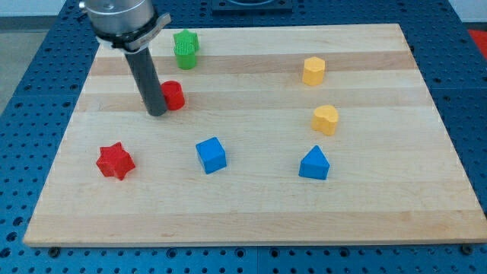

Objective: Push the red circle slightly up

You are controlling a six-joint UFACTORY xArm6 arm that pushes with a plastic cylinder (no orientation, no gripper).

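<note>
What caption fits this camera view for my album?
My tip touches the red circle from the view's left, green block above.

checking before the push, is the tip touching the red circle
Cannot tell. In the camera view my tip overlaps the red circle's left edge, hiding any gap.

A pale wooden board (251, 213) made of glued strips carried eight small coloured blocks. Near its top edge, left of centre, stood a green star-shaped block (185, 49). Below it sat the red circle (174, 95) (partly hidden on its left side by the dark rod). A red star block (115, 160) lay toward the bottom-left corner. A blue cube (211, 154) and a blue triangular block (314, 164) lay nearer the bottom edge. Toward the right edge sat a yellow hexagonal block (313, 71) and, below it, a yellow heart-like block (326, 119).
</note>
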